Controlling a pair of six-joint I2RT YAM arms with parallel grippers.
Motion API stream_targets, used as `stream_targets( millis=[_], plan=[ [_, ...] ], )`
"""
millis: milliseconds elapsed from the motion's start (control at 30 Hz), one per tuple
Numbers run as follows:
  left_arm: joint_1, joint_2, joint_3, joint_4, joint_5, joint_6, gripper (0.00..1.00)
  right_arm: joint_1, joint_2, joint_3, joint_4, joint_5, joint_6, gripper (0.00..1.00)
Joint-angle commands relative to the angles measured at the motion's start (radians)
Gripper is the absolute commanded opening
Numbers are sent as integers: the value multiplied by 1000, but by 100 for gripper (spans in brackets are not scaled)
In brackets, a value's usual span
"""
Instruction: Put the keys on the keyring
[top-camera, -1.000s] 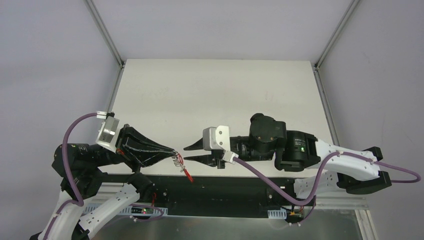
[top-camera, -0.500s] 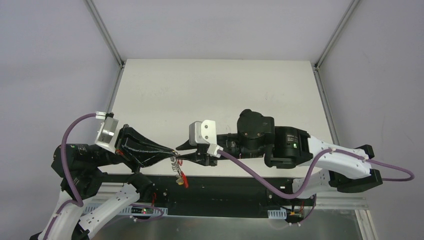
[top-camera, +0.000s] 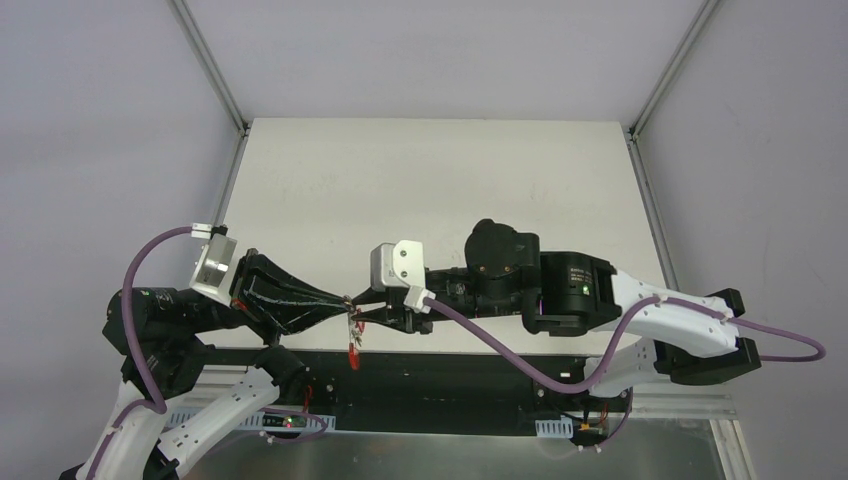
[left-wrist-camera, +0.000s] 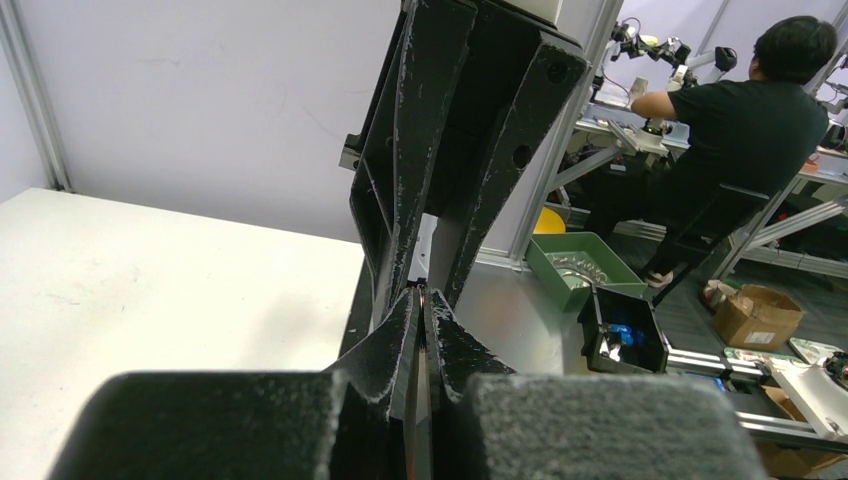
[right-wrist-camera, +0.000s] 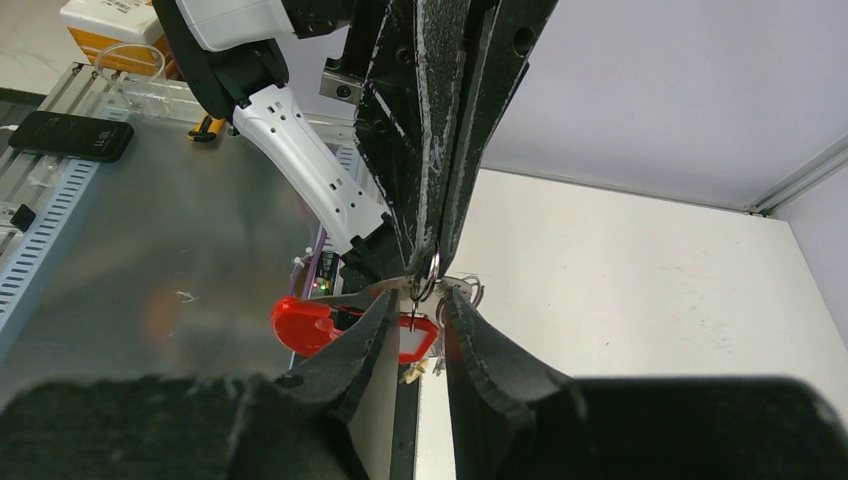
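My left gripper (top-camera: 343, 301) is shut on a small metal keyring (right-wrist-camera: 430, 271) and holds it in the air over the table's near edge. Its fingers come down from the top of the right wrist view. A bunch of small silvery keys (top-camera: 352, 328) with red tags (right-wrist-camera: 416, 337) hangs from the ring. My right gripper (right-wrist-camera: 418, 298) points at the left one, tip to tip. Its jaws stand a narrow gap apart on either side of the ring and a red tag. In the left wrist view my left fingers (left-wrist-camera: 400, 325) are pressed together on a thin metal edge.
A bigger red plastic piece (right-wrist-camera: 305, 325) hangs beside the tags. The white table (top-camera: 440, 200) lies beyond both grippers. The black base rail (top-camera: 450, 375) runs right under the keys. Off the table are a green bin (left-wrist-camera: 580, 268) and a black box (left-wrist-camera: 622, 335).
My right gripper has moved left to meet the left gripper, and its jaws have narrowed around the ring. The hanging keys have swung a little. The left arm has stayed in place.
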Motion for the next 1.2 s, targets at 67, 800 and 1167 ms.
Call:
stream_targets(
  millis=[67, 800, 1167],
  plan=[
    [-3, -14, 26, 73, 27, -6, 0, 3, 14, 55, 11, 4, 16, 21],
    [-3, 14, 98, -126, 65, 3, 24, -106, 124, 338, -442, -187, 188, 0],
    [-3, 104, 97, -162, 113, -92, 34, -217, 304, 558, -767, -509, 295, 0]
  ],
)
